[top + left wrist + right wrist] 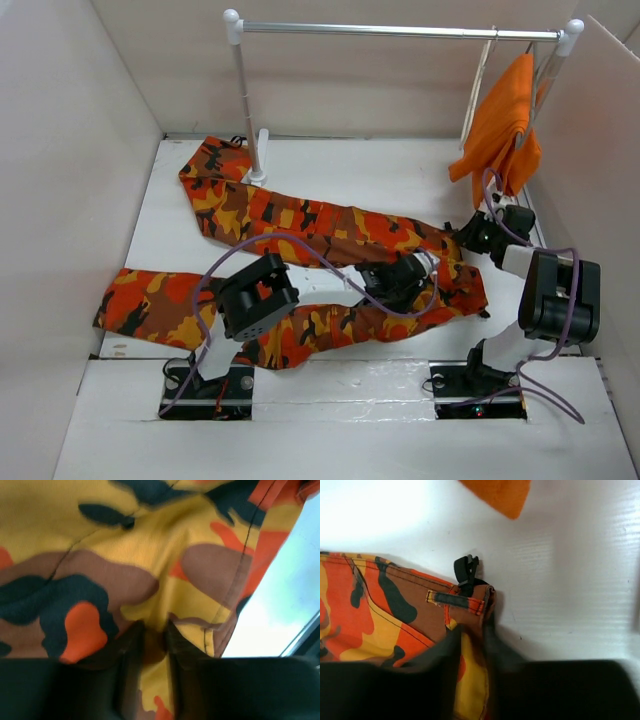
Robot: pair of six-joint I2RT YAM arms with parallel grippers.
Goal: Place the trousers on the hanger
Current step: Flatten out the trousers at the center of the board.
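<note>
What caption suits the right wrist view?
The right gripper pinches the trousers at the waistband corner, beside a belt loop, on the white table.

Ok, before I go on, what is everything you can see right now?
trousers: one, orange, red, yellow and dark camouflage, spread flat on the table, waist to the right, legs to the left
hanger: one, pale cream, hanging near the rail's right end
orange garment: one, plain orange, hanging beside the hanger
rail: one, silver on white posts, along the back
black clips: two, one at each waistband corner
table: one, white, walled in by white panels
left gripper: one, black, pinching a fold of the trousers near the waist
right gripper: one, black, closed on the waistband edge
</note>
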